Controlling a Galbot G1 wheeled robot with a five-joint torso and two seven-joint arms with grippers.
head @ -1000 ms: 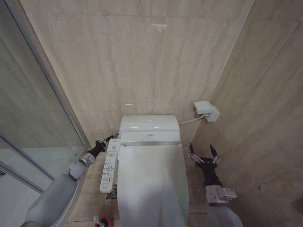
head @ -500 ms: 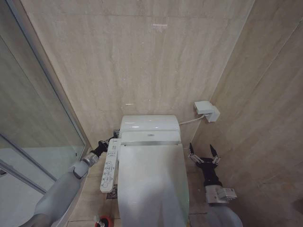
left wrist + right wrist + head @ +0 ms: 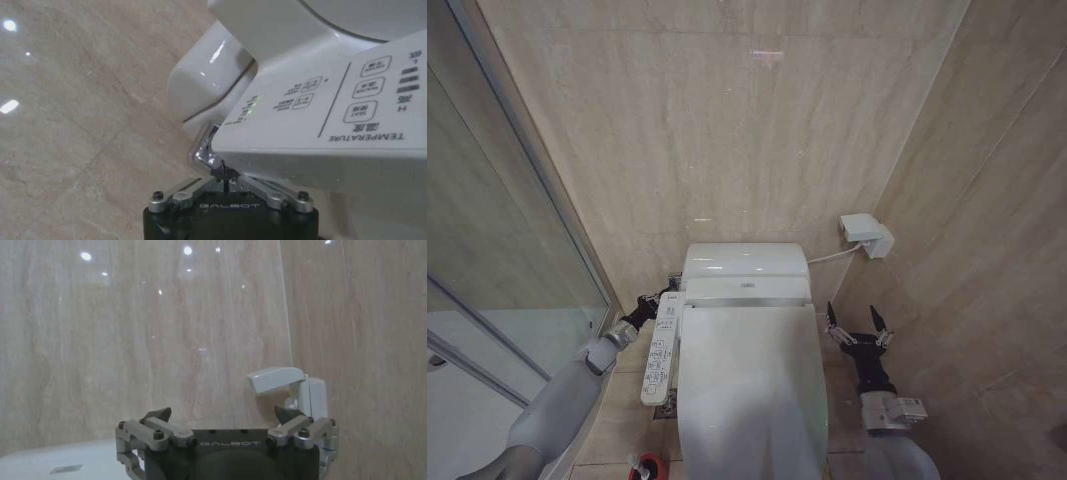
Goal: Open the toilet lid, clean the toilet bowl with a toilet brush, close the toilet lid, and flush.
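The toilet lid [image 3: 747,390] is down, glossy white, and covers the toilet bowl, whose inside is hidden. My left gripper [image 3: 651,304] is low beside the toilet's left rear, at the back end of the long button panel [image 3: 662,350]. In the left wrist view that gripper [image 3: 223,173] is shut, its tips against a chrome part [image 3: 203,150] under the panel [image 3: 333,115]. My right gripper [image 3: 852,316] stands open to the right of the lid, holding nothing, also seen in its wrist view [image 3: 221,414]. The toilet brush's red holder [image 3: 648,467] sits on the floor at front left.
A glass shower partition [image 3: 497,250] runs along the left. Tiled walls close in behind and on the right, where a white wall box [image 3: 865,235] with a cable hangs. The toilet's rear unit [image 3: 745,270] stands against the back wall.
My left arm has reached slightly farther toward the back end of the button panel. The head camera has shifted a little. The right arm is unchanged.
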